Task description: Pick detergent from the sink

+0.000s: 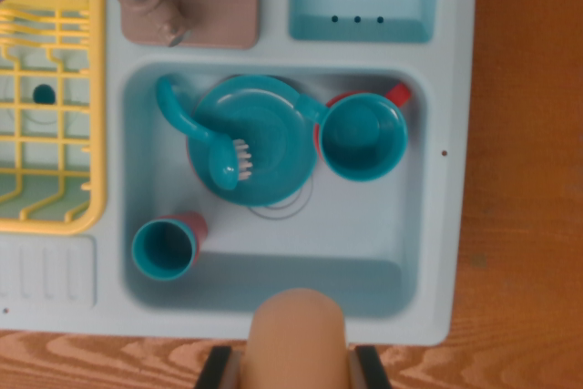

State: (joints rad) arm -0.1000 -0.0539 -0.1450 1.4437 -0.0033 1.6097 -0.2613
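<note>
Since the tan detergent bottle (299,339) looks light, stiff and smooth, squeeze its sides. The tool (297,373) already pinches it, near the sink (437,225).

Legible text, labels, brands, numbers, signs: none. The toy sink unit (446,134), the yellow dish rack (55,116), the teal plate (264,134), the teal cups (363,137) and the tan bottle (299,339) at the bottom edge show plain surfaces, without lettering or markings.
</note>
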